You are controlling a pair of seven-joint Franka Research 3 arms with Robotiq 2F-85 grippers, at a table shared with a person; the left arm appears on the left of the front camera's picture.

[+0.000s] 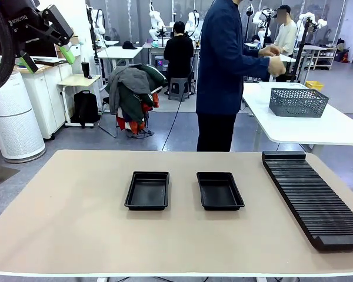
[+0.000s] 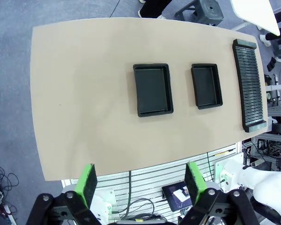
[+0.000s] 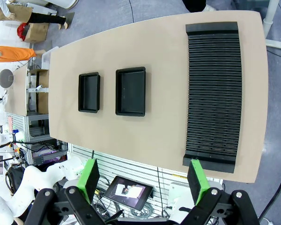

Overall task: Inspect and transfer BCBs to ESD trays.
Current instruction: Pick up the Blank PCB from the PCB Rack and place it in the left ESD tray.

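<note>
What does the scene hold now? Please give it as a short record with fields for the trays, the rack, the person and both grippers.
left tray: empty, flat on the table
right tray: empty, beside the left one, not touching it
rack: black, slotted, along the table's right side
person: stands at the far side, turned toward a grey basket on another table
left gripper: open, high above the table, holds nothing
right gripper: open, high above the table, holds nothing

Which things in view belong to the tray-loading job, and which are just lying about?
Job: left shallow black rectangular plastic tray; right matching black tray; long black ribbed slotted rack.
Lying about: grey mesh basket on the far white table.
</note>
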